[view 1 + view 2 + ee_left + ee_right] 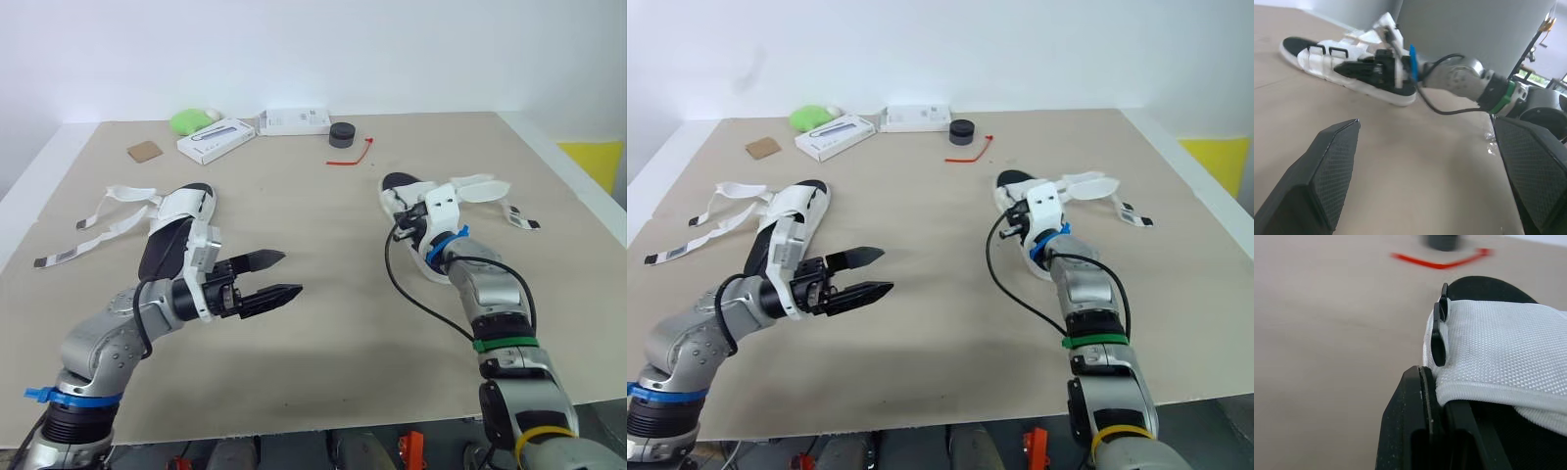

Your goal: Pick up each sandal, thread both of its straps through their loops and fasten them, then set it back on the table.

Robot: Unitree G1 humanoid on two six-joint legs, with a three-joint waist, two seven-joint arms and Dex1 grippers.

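Observation:
Two white sandals with black insoles lie on the tan table (323,333). The left sandal (174,227) rests at the left, its two straps (98,223) spread loose toward the table's left edge. My left gripper (291,274) hovers open just right of it, holding nothing. The right sandal (397,188) lies at the right with its straps (482,187) undone and trailing right. My right gripper (406,219) sits on this sandal, shut on its white mesh upper (1498,347) beside the black loops (1439,333). The left wrist view shows this sandal (1317,51) and that gripper (1364,68).
Along the far edge sit a green object (190,120), two white boxes (216,140) (294,120), a black round piece (341,134), a red tie (353,157) and a brown card (144,151). A yellow item (593,157) lies beyond the right edge.

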